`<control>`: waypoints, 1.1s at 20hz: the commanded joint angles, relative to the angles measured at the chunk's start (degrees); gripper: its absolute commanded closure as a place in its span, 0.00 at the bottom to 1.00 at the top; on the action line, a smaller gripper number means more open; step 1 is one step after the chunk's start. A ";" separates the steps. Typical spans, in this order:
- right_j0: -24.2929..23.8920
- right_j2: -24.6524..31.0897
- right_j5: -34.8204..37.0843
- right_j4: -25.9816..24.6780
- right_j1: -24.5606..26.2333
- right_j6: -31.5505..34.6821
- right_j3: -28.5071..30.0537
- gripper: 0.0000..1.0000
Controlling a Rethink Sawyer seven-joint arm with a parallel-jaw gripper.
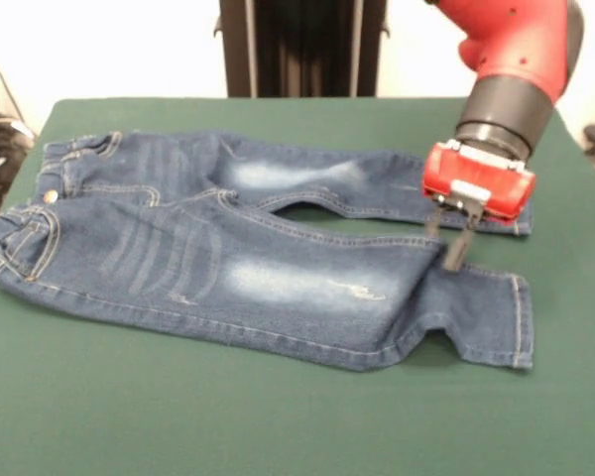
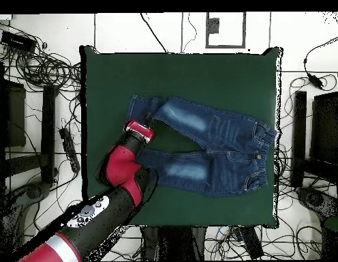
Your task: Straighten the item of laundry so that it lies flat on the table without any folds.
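The dark blue jeans (image 1: 278, 268) lie on the green table (image 1: 278, 426), waistband at the left and both legs running right. The far leg lies fairly flat. The near leg has a bend and a crease close to its hem, at the right. My gripper (image 1: 448, 248) points at a slant over the near leg's lower part, just above the denim, with its fingers a little apart and holding nothing. In the overhead view the jeans (image 2: 212, 147) lie mid-table (image 2: 178, 75), waistband at the right, and the gripper (image 2: 139, 129) is at the legs' left ends, between the two hems.
The robot's black pedestal (image 1: 302, 45) stands behind the table's far edge. In the overhead view the red arm (image 2: 124, 174) crosses the table's lower left corner, and cables (image 2: 42, 75) and equipment lie on the floor all round the table.
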 commanded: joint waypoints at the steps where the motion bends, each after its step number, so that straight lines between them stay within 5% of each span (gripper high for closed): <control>1: 1.72 8.46 12.90 0.67 -1.34 5.88 4.85 0.00; 13: -3.78 8.70 32.60 -13.00 -21.37 0.03 9.69 0.00; 22: -8.59 15.44 29.85 -12.38 -18.67 4.21 -0.88 0.00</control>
